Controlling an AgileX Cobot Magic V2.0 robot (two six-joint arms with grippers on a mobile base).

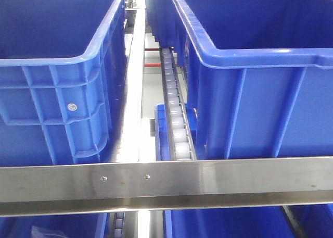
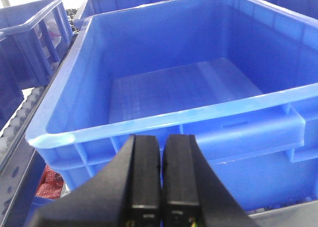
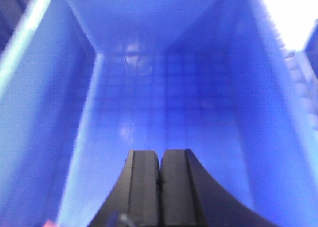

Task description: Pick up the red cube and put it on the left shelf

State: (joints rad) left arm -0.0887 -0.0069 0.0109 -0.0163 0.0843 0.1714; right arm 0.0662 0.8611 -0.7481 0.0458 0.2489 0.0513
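So the front view is basically all shelf [image 1: 166, 183]: brushed metal rail with a couple of screws across the near edge, a white roller track [image 1: 174, 113] running away down the middle, and two big blue crates, the left crate [image 1: 57, 76] and the right crate [image 1: 260, 87], sitting either side of it. Both are cut off by the frame, and what shows of their insides is bare. More blue bins peek out under the rail, too cropped to say what's in them.

Left wrist view looks into another blue crate [image 2: 198, 73] from just over its near rim, smooth floor with nothing on it. The left gripper [image 2: 161, 157] has its two black pads pressed together with nothing between them. There's a reddish lumpy patch [image 2: 49, 180] down in the lower left under the crate (can't tell what it is, it's half hidden).

Right wrist view is blurry, pointing down inside a deep blue bin [image 3: 164, 88], grid floor bare. Right gripper [image 3: 160, 172] is likewise closed up with nothing held.

The red cube doesn't show clearly in any view.
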